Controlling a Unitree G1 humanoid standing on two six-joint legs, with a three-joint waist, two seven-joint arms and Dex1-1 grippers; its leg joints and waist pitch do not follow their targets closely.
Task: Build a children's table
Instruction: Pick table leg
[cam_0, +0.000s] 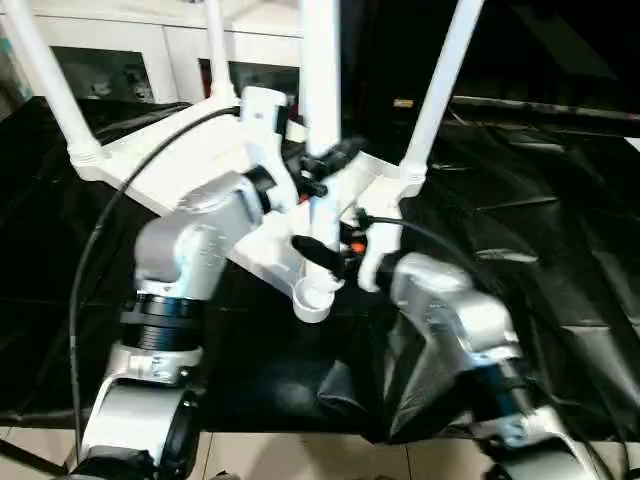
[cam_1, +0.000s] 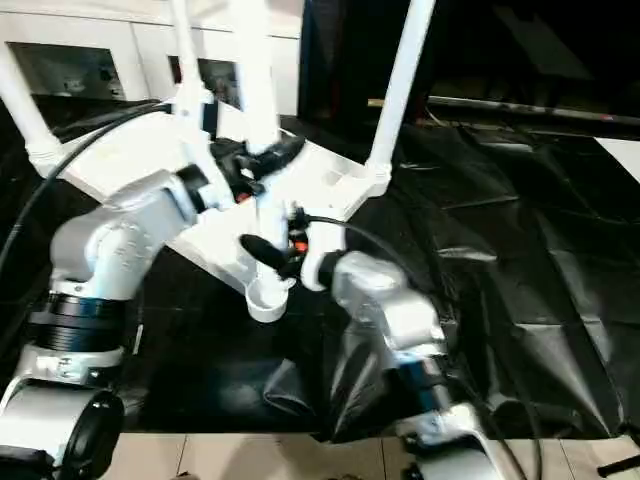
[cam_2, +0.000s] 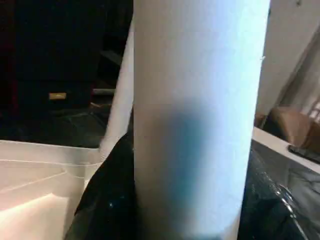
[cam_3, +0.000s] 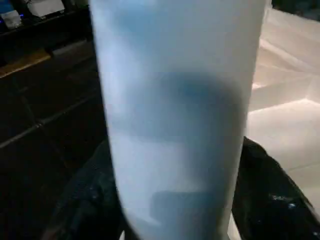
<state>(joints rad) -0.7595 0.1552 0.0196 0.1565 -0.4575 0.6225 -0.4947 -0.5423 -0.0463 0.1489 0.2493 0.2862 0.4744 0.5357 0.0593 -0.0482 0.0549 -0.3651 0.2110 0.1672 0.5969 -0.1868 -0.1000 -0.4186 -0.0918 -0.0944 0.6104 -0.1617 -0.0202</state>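
The tabletop (cam_0: 190, 165) lies underside up on the black sheet (cam_0: 560, 250), tilted a little, with 3 legs already standing in its corner sockets – the far-left leg (cam_0: 45, 80), the far leg (cam_0: 215, 45) and the right leg (cam_0: 440, 85). The fourth leg (cam_0: 320, 70) stands close to upright with its long axis running straight up out of the picture, its lower end just above the near corner socket (cam_0: 312, 298), the one corner left open.

Both grippers sit on this leg. The left gripper (cam_0: 325, 165) closes its 2 black fingers on the shaft higher up, coming in from the left; the right gripper (cam_0: 335, 250) clamps lower down, from the right, just above the socket. In each wrist view the white shaft fills the gap between the dark fingers (cam_2: 102, 200), so both are holding rather than standing wide.

The coming move seems to turn on 1 thing – whether the leg's foot sits square over the socket mouth. From here it looks nearly in line, though I cannot tell if the end has entered yet. The right gripper is nearer the joint and best placed to steer; the left can press down along the axis.
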